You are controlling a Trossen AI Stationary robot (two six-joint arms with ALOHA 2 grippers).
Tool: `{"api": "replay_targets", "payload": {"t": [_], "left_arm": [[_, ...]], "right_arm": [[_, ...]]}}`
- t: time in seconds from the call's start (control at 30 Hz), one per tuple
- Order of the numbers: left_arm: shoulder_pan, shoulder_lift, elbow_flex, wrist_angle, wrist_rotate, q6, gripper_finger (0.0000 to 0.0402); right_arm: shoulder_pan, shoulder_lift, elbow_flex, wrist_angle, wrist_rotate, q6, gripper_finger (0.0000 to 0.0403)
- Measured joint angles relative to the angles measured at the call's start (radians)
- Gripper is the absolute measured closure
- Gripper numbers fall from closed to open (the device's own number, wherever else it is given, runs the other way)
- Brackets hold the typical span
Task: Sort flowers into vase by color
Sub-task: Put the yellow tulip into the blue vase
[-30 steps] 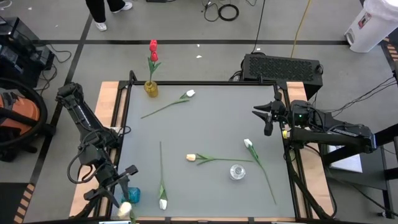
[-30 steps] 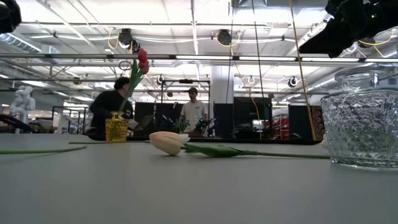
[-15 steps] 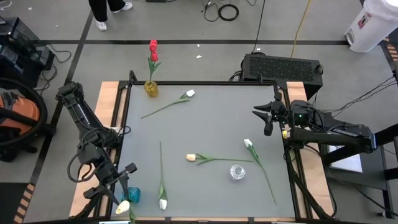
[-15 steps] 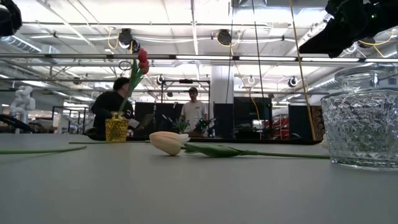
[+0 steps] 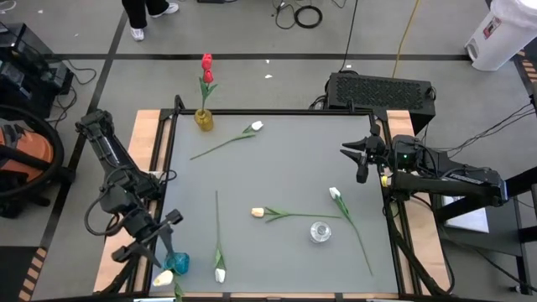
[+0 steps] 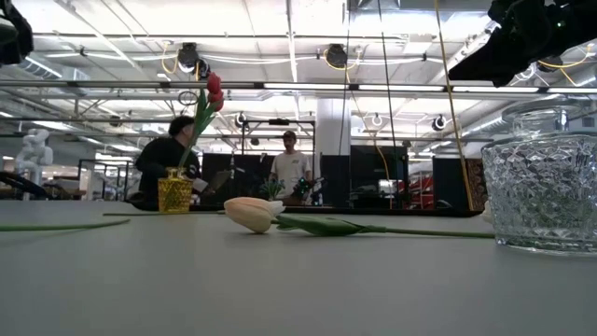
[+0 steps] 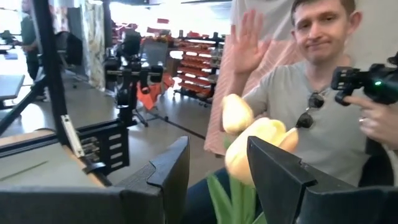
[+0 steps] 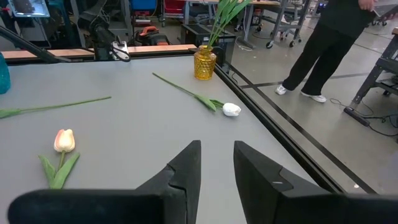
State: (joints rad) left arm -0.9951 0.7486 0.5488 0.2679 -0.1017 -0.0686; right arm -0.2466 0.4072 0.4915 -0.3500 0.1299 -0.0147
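While the left gripper (image 5: 164, 267) hangs off the table's near-left corner, beside the blue vase (image 5: 177, 262), its fingers (image 7: 171, 171) stand a little apart with cream-yellow buds (image 7: 252, 140) between them; the stems are not pinched.

Step in hand, by judgement: draw the open left gripper back from the cream-yellow flowers, which stand in the blue vase.
- Bring the stem ends over the vase mouth before lowering; long thin stems will likely flex and miss if approached at an angle.
- Lower until the stems sit well inside, then release; a light vase may tip if pushed sideways.
- Retract straight up to avoid dragging the buds out.

Remaining flowers on the table (image 5: 285, 184):
- white flower (image 5: 257, 126) near the far edge, close to the yellow vase (image 5: 204, 119), which holds the red flowers (image 5: 206, 61)
- white flower (image 5: 220, 274) at the near edge, just beside the blue vase
- cream flower (image 5: 258, 213) mid-table, its stem running toward the glass vase (image 5: 320, 231)
- white flower (image 5: 335, 193) near the right side

The right gripper (image 5: 362, 157) waits at the right edge, fingers (image 8: 186, 165) slightly apart, holding nothing
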Motion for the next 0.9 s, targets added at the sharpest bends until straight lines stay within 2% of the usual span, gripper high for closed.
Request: {"api": "replay_targets", "payload": {"t": [0.3, 0.57, 0.77, 0.9], "left_arm": [[0.000, -0.002, 0.000, -0.048, -0.136, 0.033, 0.0235], [0.004, -0.012, 0.000, -0.053, -0.418, 0.105, 0.0235], [0.074, -0.042, 0.000, -0.092, -0.555, 0.104, 0.0235], [0.153, -0.073, 0.000, -0.133, -0.565, 0.102, 0.0235]], "right_arm": [[0.000, 0.000, 0.000, 0.000, 0.000, 0.000, 0.0316], [0.000, 0.000, 0.000, 0.000, 0.000, 0.000, 0.0316], [0.000, 0.000, 0.000, 0.000, 0.000, 0.000, 0.0316], [0.000, 0.000, 0.000, 0.000, 0.000, 0.000, 0.0316]]}}
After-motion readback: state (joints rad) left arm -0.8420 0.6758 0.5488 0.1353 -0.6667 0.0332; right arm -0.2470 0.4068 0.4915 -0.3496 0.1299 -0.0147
